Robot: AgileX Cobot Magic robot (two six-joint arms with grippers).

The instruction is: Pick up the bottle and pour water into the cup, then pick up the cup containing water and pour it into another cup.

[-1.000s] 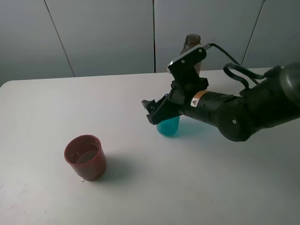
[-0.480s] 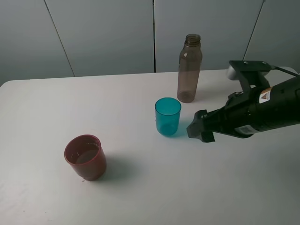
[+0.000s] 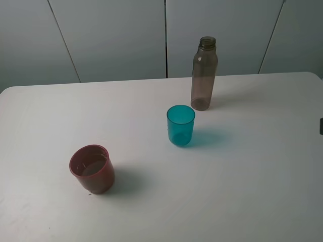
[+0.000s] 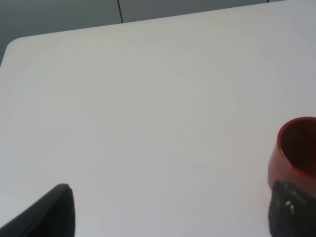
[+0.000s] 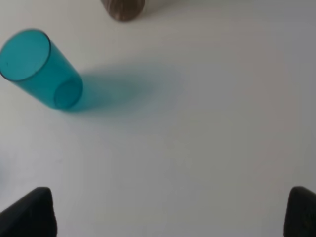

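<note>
exterior high view: all 3 vessels are seen upright on the white table (image 3: 242, 191); no arm is seen over the table, only a dark sliver at the right edge.
bottle (image 3: 204, 73): placed toward the far side of the table, right of centre; smoky grey-brown translucent plastic, tall, threaded neck, uncapped.
teal cup (image 3: 180, 125): set near the bottle, on its nearer side and slightly left; translucent, straight-sided. Contents cannot be told.
red-brown cup (image 3: 92, 169): set well apart from both, nearer and left; opaque, tapered, thick rim; a pale level is visible inside.
left wrist view: only the red-brown cup is caught, at the frame edge beside 1 fingertip, plus the rounded table corner and grey wall panels.
left gripper (image 4: 173, 215): 2 dark fingertips are seen far apart, nothing between them; spread.
right wrist view: the teal cup and just the bottle base are shown; the red-brown cup is not caught.
right gripper (image 5: 170, 212): 2 black fingertips at opposite frame corners, bare table between; spread wide, clear of the teal cup.
writing/labels: none legible in any view.
surface: matte white tabletop; a teal-tinted shadow is cast beside the teal cup.
</note>
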